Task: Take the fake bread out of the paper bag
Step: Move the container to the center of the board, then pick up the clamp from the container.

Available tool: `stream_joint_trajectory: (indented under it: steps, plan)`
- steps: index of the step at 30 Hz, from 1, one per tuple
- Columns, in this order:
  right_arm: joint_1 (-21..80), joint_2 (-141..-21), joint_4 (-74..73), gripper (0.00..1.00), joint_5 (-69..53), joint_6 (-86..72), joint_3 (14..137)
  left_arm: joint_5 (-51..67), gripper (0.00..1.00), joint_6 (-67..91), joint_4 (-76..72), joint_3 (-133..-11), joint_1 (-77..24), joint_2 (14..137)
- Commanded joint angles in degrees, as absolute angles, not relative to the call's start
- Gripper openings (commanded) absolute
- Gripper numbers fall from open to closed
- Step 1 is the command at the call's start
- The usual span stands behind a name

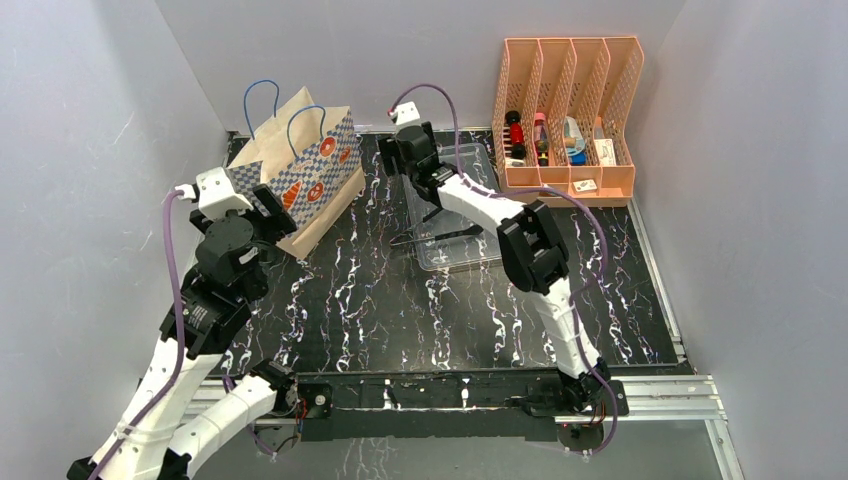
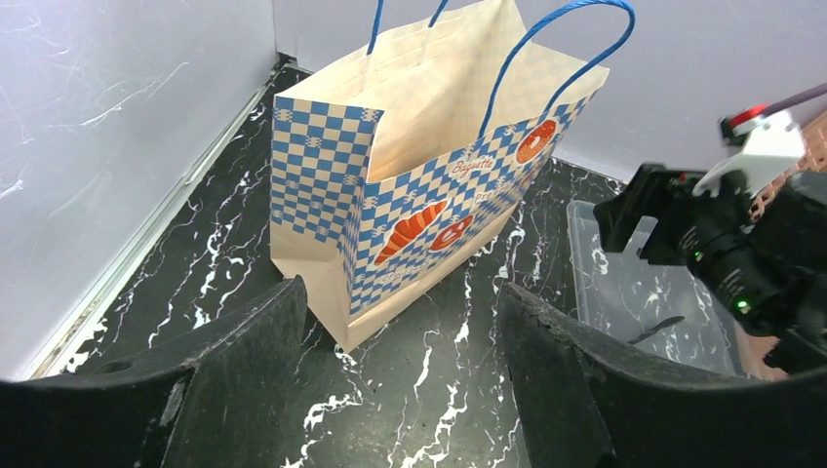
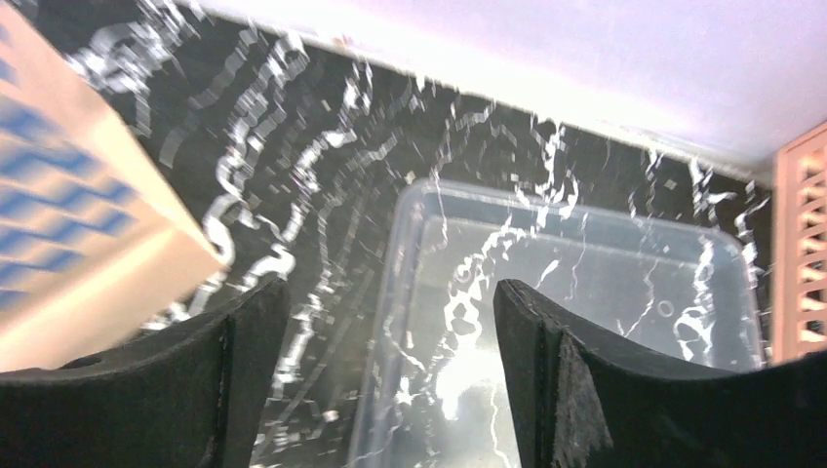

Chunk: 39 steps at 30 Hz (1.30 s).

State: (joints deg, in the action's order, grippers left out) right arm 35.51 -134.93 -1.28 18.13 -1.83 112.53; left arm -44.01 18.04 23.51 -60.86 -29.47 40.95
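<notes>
The tan paper bag (image 1: 305,170) with its blue-and-white checkered band and blue cord handles stands upright and open at the back left. It also shows in the left wrist view (image 2: 439,185), and one corner shows in the right wrist view (image 3: 68,224). The fake bread is hidden; no pastry shows in any view. My left gripper (image 1: 272,216) is open and empty, high at the bag's near corner (image 2: 400,322). My right gripper (image 1: 400,155) is open and empty, just right of the bag, above the left edge of the clear plastic tray (image 3: 385,322).
The clear plastic tray (image 1: 455,210) lies right of the bag, also in the wrist views (image 2: 634,292) (image 3: 585,283). An orange slotted rack (image 1: 565,115) with small items stands at the back right. Grey walls close in the back and both sides. The right arm (image 2: 722,244) shows in the left wrist view.
</notes>
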Motion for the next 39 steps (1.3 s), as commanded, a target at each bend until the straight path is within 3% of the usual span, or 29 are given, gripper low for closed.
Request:
stream_joint_trajectory:
  steps: [1, 5, 8, 12, 17, 19, 24, 39]
  plan:
    - [39.72, -124.06, -0.8, 0.78, 26.47, -4.54, 111.77, -41.82, 0.72, 18.04, 24.0, -62.63, -29.79, 39.86]
    - [40.17, -114.82, 1.8, 0.67, 22.79, -13.67, 103.52, -39.04, 0.78, 17.38, 24.47, -63.56, -29.71, 40.33]
    - [40.17, -107.69, 5.53, 0.64, 14.77, -18.67, 94.86, -36.43, 0.97, 16.66, 23.34, -63.15, -29.78, 40.3]
    - [40.77, -100.72, 7.21, 0.64, 7.25, -23.86, 84.22, -29.25, 0.98, 14.54, 23.03, -63.71, -29.79, 41.5]
    - [45.37, -94.9, 7.82, 0.65, 18.44, -28.72, 75.32, -25.47, 0.98, 12.68, 26.09, -65.87, -29.74, 44.5]
    - [46.59, -95.37, 2.29, 0.65, 23.62, -33.24, 76.12, -23.61, 0.98, 11.36, 26.69, -66.35, -29.78, 45.06]
    - [49.35, -97.88, -8.84, 0.78, 33.3, -46.98, 77.95, -24.77, 0.98, 11.99, 26.53, -65.98, -29.75, 44.38]
    - [51.42, -111.94, -41.92, 0.84, 43.39, -82.28, 92.76, -26.29, 0.98, 11.5, 24.68, -63.98, -29.71, 40.85]
